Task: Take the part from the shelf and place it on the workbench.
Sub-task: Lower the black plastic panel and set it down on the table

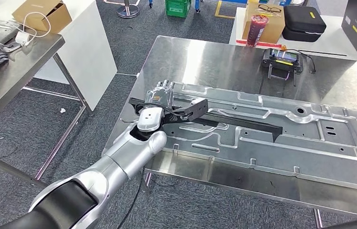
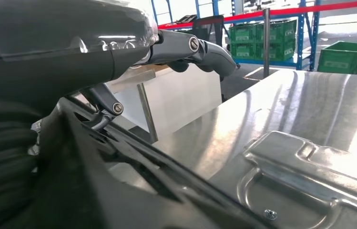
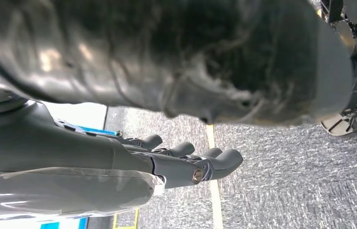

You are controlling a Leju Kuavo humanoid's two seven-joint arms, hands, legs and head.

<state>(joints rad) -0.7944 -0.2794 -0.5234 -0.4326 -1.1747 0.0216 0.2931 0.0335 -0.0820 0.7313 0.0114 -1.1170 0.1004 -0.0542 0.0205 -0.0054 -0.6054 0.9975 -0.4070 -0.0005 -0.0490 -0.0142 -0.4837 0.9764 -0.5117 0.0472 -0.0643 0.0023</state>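
Steel workbench (image 1: 200,57), grey carpet (image 1: 33,143)

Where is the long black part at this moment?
In the head view the black part lies lengthwise on the stamped metal panel on the steel workbench, its near-left end at the left hand.

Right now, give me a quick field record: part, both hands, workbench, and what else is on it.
part: long black plastic bracket, lying across the stamped silver sheet-metal panel
left hand: at the bracket's near end, gripping it
right hand: hanging above the grey carpet floor, fingers apart, holding nothing
workbench: shiny steel table
also on it: black handheld controller at the far side
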